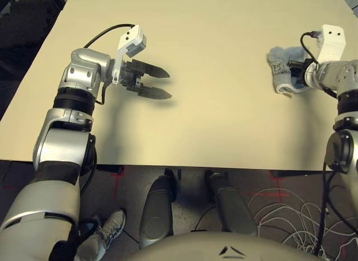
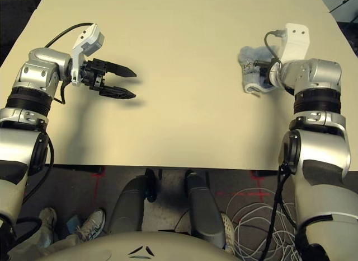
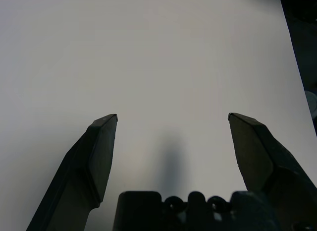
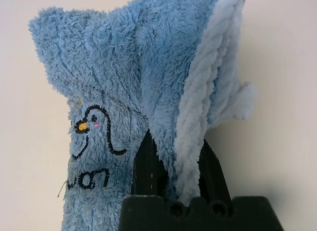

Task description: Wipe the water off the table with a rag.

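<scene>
While my right hand (image 2: 267,74) is clamped on the rag (image 4: 129,92), holding it bunched at the far right of the table (image 1: 224,104), my left hand (image 1: 159,83) waits on the left with fingers apart. I see no water spots, so I judge the wiping is finished or nearly.

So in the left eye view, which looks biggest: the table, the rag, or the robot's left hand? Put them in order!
1. The table, by far the biggest.
2. The left hand.
3. The rag. It is bunched up in the right hand and partly hidden.
</scene>
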You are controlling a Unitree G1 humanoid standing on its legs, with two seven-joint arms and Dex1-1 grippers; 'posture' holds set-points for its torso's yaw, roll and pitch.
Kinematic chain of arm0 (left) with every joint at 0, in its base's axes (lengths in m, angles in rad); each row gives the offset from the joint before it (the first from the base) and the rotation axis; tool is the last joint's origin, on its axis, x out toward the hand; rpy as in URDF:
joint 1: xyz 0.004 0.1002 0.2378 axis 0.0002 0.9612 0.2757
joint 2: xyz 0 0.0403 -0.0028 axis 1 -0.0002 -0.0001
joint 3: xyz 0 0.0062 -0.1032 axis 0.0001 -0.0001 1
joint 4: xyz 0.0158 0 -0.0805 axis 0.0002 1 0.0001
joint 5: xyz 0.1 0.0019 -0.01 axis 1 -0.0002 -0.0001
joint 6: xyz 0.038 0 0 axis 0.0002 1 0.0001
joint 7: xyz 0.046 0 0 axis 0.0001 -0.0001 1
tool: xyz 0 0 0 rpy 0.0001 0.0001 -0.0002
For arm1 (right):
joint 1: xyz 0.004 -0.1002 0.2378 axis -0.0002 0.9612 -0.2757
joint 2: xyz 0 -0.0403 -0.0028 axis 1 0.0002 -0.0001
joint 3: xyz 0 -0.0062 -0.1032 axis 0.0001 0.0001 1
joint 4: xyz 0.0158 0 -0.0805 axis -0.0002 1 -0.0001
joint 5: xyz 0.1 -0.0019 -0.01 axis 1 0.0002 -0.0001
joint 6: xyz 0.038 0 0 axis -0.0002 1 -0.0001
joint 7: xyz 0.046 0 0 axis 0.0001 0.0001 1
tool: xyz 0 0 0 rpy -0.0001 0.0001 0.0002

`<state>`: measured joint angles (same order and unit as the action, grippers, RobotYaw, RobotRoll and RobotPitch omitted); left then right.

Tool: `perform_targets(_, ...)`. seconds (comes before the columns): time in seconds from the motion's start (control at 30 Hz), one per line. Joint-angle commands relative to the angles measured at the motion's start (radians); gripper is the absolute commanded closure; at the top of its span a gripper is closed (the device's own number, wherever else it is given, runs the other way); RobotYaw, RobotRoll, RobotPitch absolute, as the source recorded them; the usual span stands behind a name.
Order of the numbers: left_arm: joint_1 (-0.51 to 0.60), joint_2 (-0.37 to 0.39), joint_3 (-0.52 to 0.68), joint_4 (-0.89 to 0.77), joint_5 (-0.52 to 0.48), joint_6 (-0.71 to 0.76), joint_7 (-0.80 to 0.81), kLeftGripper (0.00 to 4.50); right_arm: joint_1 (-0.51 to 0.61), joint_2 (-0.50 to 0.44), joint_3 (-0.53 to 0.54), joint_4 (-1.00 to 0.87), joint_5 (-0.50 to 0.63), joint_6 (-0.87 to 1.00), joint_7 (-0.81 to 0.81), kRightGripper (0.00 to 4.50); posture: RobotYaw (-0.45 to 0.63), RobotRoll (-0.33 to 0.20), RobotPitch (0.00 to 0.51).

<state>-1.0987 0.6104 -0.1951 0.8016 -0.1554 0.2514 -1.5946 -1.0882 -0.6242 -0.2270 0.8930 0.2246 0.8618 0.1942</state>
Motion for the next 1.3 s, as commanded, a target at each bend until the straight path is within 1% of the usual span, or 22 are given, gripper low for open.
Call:
perform_targets(0.03, 0.013, 0.005, 0.011, -0.001, 0.010, -0.002, 0.002, 0.00, -0.001, -0.017, 0.017, 0.039, -0.034, -0.028, 0.017, 3.73, -0.17, 0.000, 0.271)
perform_targets(0.07, 0.013, 0.005, 0.013, -0.004, 0.008, 0.001, 0.005, 0.00, 0.002, -0.020, 0.031, 0.035, -0.045, -0.042, 0.031, 3.47, -0.17, 0.000, 0.270)
perform_targets(0.17, 0.018, 0.009, 0.029, -0.021, -0.002, 0.016, 0.021, 0.00, 0.006, -0.037, 0.036, 0.016, -0.055, -0.072, 0.069, 2.38, -0.16, 0.000, 0.266)
perform_targets(0.2, 0.019, 0.010, 0.041, -0.027, -0.008, 0.025, 0.031, 0.00, 0.007, -0.048, 0.056, -0.002, -0.069, -0.100, 0.105, 2.08, -0.15, 0.000, 0.266)
perform_targets(0.23, 0.020, 0.010, 0.054, -0.031, -0.014, 0.032, 0.044, 0.00, 0.006, -0.057, 0.071, -0.017, -0.079, -0.126, 0.133, 1.67, -0.15, 0.000, 0.264)
perform_targets(0.33, 0.015, -0.005, 0.116, -0.025, -0.036, 0.042, 0.138, 0.00, -0.016, -0.071, 0.068, -0.036, -0.081, -0.243, 0.179, 0.57, -0.14, 0.000, 0.254)
perform_targets(0.4, 0.015, -0.023, 0.164, -0.016, -0.048, 0.032, 0.228, 0.00, -0.017, -0.068, 0.047, -0.021, -0.076, -0.341, 0.189, 0.04, -0.13, 0.000, 0.251)
perform_targets(0.5, 0.015, -0.066, 0.226, 0.017, -0.046, -0.028, 0.392, 0.00, -0.006, -0.056, 0.025, 0.044, -0.072, -0.512, 0.198, 0.04, -0.12, 0.000, 0.246)
perform_targets(0.67, 0.004, -0.140, 0.356, 0.158, -0.036, -0.242, 0.789, 0.00, 0.010, -0.024, -0.004, 0.228, -0.084, -0.834, 0.167, 0.04, -0.08, 0.000, 0.245)
perform_targets(0.73, 0.004, -0.155, 0.394, 0.219, -0.033, -0.324, 0.921, 0.00, 0.008, -0.018, -0.001, 0.294, -0.098, -0.926, 0.149, 0.04, -0.07, 0.000, 0.247)
perform_targets(0.83, 0.006, -0.164, 0.424, 0.307, -0.016, -0.434, 1.081, 0.00, 0.000, -0.013, -0.005, 0.363, -0.107, -0.999, 0.126, 0.04, -0.06, 0.000, 0.249)
perform_targets(0.93, 0.008, -0.166, 0.417, 0.369, 0.017, -0.513, 1.184, 0.00, 0.003, -0.019, -0.013, 0.404, -0.109, -1.034, 0.093, 0.04, -0.05, 0.000, 0.256)
perform_targets(1.03, 0.009, -0.169, 0.405, 0.416, 0.049, -0.554, 1.256, 0.00, 0.012, -0.029, -0.016, 0.424, -0.115, -1.047, 0.079, 0.04, -0.06, 0.000, 0.256)
perform_targets(1.3, 0.014, -0.177, 0.423, 0.461, 0.052, -0.561, 1.338, 0.00, 0.054, -0.054, -0.026, 0.434, -0.141, -1.067, 0.073, 0.04, -0.10, 0.000, 0.252)
